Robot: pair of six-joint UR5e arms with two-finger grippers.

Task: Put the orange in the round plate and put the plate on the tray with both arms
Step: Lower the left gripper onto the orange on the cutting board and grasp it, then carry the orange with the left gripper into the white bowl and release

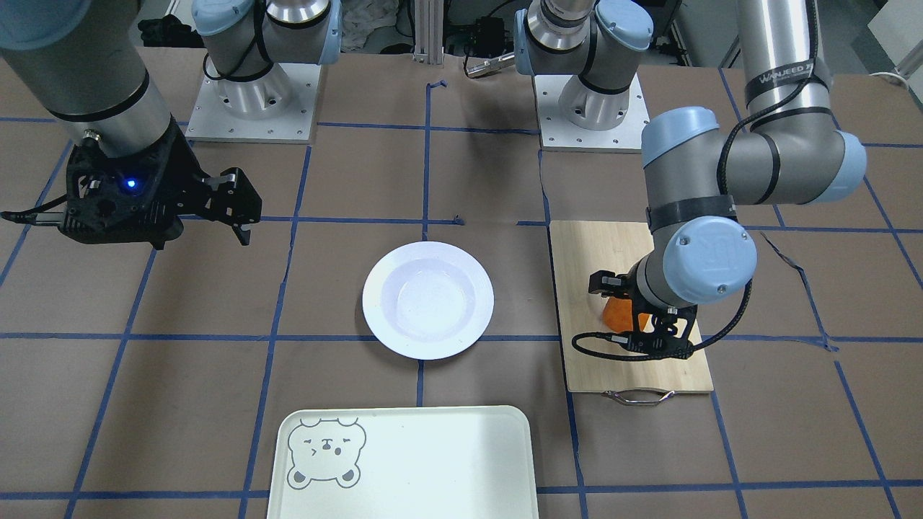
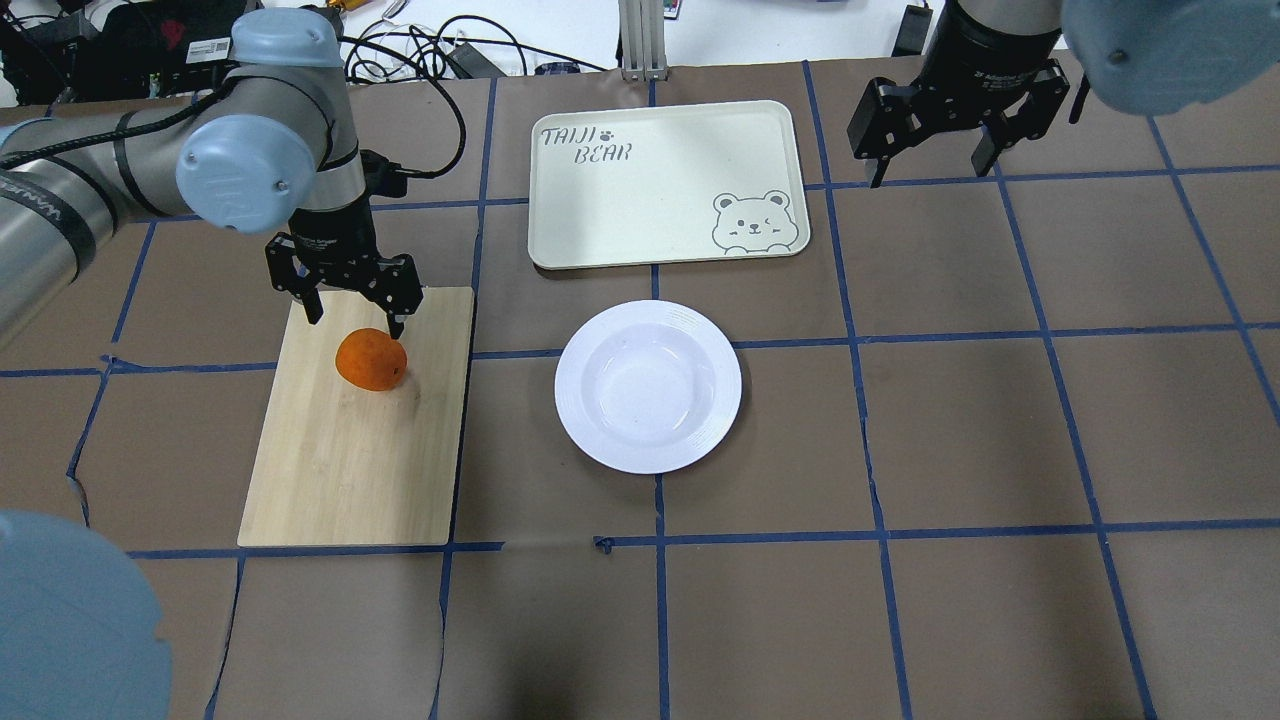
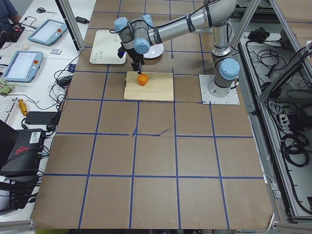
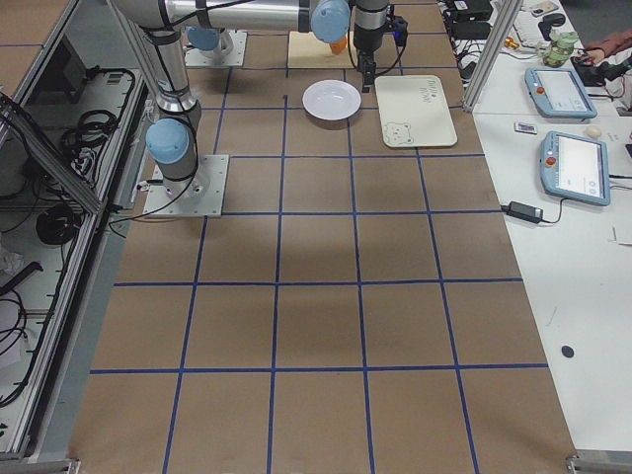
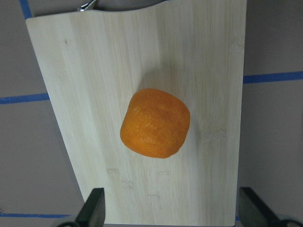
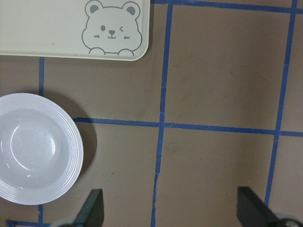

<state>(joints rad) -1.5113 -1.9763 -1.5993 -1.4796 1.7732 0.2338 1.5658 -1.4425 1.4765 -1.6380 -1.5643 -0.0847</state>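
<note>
The orange [image 2: 371, 360] lies on a bamboo cutting board [image 2: 350, 460] on the table's left side. My left gripper [image 2: 353, 322] hangs open just above it, and its fingers are not touching the fruit. In the left wrist view the orange [image 5: 155, 123] fills the middle, with both fingertips [image 5: 92, 210] spread wide at the bottom edge. The white round plate [image 2: 648, 385] sits empty at the table's centre. Beyond it lies the cream tray [image 2: 650, 190] with its bear face, nothing on it. My right gripper [image 2: 930, 165] is open above bare table, right of the tray.
The cutting board's metal handle [image 1: 638, 396] points towards the tray's side of the table. Both arm bases [image 1: 252, 101] stand at the robot's edge. Blue tape lines grid the brown table cover. Operator tables with tablets [image 4: 568, 163] flank the far side.
</note>
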